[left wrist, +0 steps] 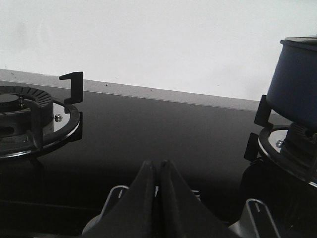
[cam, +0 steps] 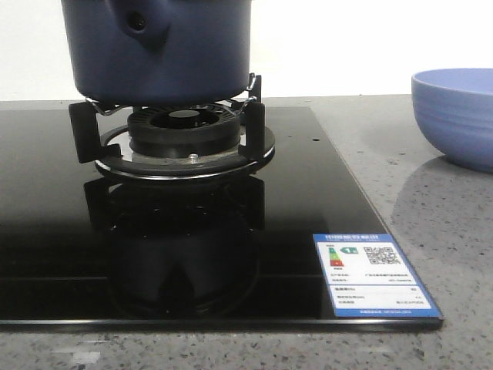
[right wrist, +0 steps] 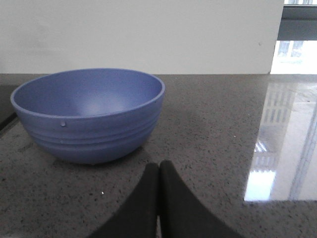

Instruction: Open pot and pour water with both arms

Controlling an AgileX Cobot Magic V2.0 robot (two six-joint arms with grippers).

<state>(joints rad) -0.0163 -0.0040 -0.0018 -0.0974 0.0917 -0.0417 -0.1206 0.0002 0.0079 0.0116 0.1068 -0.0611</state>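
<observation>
The dark navy-blue pot stands on the gas burner's black supports, its stubby handle stub with a round hole facing the camera; its top is out of the front view. It also shows in the left wrist view with its lid on. My left gripper is shut and empty, low over the black glass hob between two burners. My right gripper is shut and empty over the grey counter, just short of the light-blue ribbed bowl. Neither gripper shows in the front view.
The black glass hob has a label at its front right corner. A second burner sits on the side of the left gripper away from the pot. The bowl stands on the grey counter right of the hob. A white wall is behind.
</observation>
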